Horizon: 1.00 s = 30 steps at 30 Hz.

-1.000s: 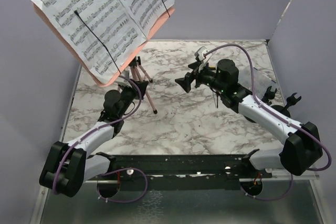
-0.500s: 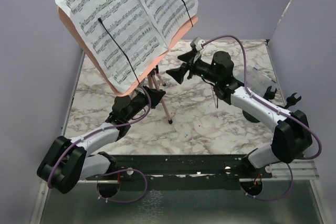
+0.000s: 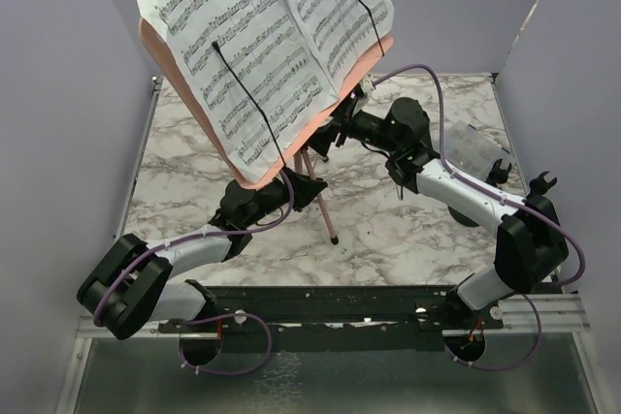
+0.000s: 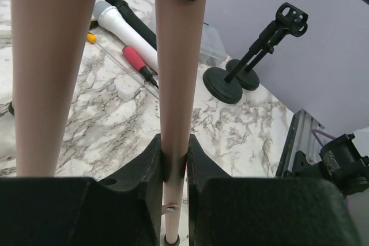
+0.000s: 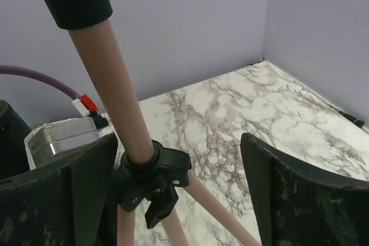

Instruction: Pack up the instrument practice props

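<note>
The pink music rest (image 3: 161,57) stands tilted, with white sheet-music pages (image 3: 262,36) strapped to its board. My left gripper (image 3: 309,191) is shut on one pink tripod leg (image 4: 176,73), which runs up between the pads (image 4: 151,162). My right gripper (image 5: 179,168) is open and straddles the stand's pole (image 5: 109,79) at its black collar (image 5: 154,178). The pole lies close to the left finger and there is a wide gap to the right one. A white microphone (image 4: 124,30) and a black microphone (image 4: 135,20) lie on the table. Two black round-based holders (image 4: 229,83) stand near them.
A red-handled screwdriver (image 4: 138,63) lies beside the microphones, with a clear plastic box (image 3: 471,147) behind them at the right. Purple walls close in the marble table (image 3: 408,230) on three sides. A second tripod leg (image 4: 49,73) hangs left of the held one.
The left arm has carried the music rest to the right, toward the table's middle. The right gripper has moved left to straddle the pole, and its jaws have narrowed slightly.
</note>
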Each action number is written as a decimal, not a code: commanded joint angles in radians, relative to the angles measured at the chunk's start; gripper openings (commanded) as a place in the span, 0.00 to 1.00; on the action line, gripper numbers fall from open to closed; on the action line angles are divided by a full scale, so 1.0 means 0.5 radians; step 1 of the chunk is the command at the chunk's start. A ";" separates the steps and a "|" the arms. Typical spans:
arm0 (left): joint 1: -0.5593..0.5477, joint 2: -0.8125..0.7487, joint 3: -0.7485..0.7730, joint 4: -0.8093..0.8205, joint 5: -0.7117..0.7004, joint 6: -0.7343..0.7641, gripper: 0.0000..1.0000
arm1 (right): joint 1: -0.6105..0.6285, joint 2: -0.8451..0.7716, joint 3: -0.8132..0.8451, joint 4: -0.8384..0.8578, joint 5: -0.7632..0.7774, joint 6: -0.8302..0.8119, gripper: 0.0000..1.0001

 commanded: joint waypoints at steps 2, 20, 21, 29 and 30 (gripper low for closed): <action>-0.060 0.054 0.031 -0.022 0.221 -0.190 0.00 | 0.043 0.043 0.008 0.231 -0.109 0.067 0.90; -0.040 -0.020 0.098 -0.283 0.287 -0.049 0.00 | 0.080 0.045 -0.146 0.175 0.316 -0.416 0.01; -0.020 -0.010 0.115 -0.293 0.319 -0.037 0.00 | 0.080 0.018 -0.170 0.170 0.378 -0.455 0.01; 0.168 0.131 0.320 -0.366 0.617 0.066 0.00 | 0.080 -0.111 -0.378 0.305 1.015 -0.607 0.00; 0.208 0.155 0.357 -0.394 0.657 0.098 0.00 | 0.080 -0.121 -0.390 0.303 1.093 -0.618 0.00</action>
